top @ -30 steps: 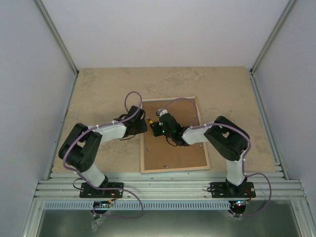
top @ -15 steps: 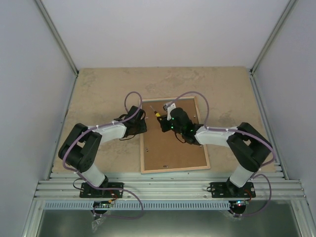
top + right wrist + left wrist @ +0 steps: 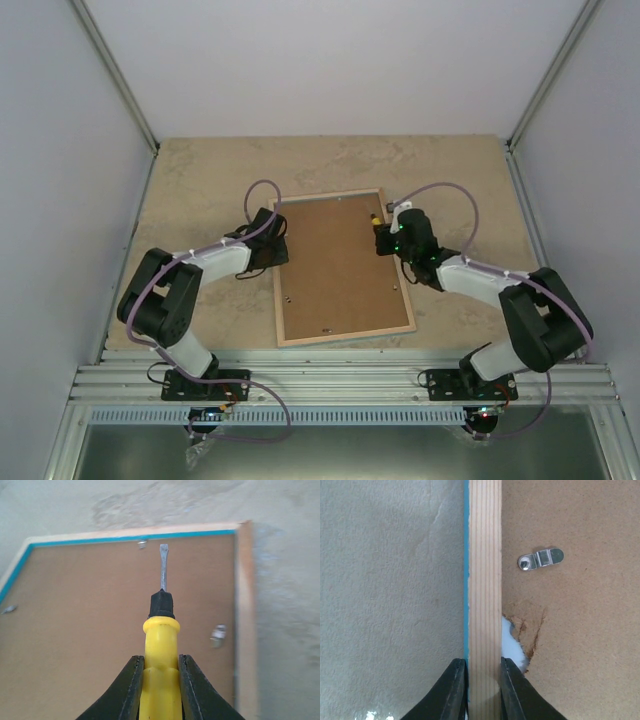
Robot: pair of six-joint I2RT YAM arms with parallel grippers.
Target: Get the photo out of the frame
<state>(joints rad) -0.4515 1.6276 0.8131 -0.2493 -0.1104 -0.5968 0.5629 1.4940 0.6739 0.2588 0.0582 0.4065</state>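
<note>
Brown fibreboard backing (image 3: 335,270): facing up, seated inside the big rectangular frame with the thin turquoise border and pale wood back rails (image 3: 346,335), all flat on the beige stone-look tabletop (image 3: 200,180). Chewed-up notch by the left rail, with a white patch (image 3: 512,642) peeking through.

What just moved: whole frame slid a bit to the left compared with a second ago. Right arm (image 3: 475,275) swung off the middle of the backing and out to the far right corner.

Left jaws: clamped on the left wood rail, one finger either side, basically pinning the frame down.

Right jaws: shut tight round the yellow-handled flat-blade screwdriver (image 3: 160,640). Blade out over the backing, tip up in the air, well to the right of a small silver clip (image 3: 142,543) at the far rail. Not touching anything.

Other clips: one silver tab (image 3: 540,559) near the left rail, another (image 3: 218,635) near the right rail.

Sunflower photo: not visible in any view. Presumably face down under the backing, so still in the frame.

Meaning for the task: early days, tbh. Looks like carrying the screwdriver off to the right to put it down. Backing not lifted, nothing out yet.
</note>
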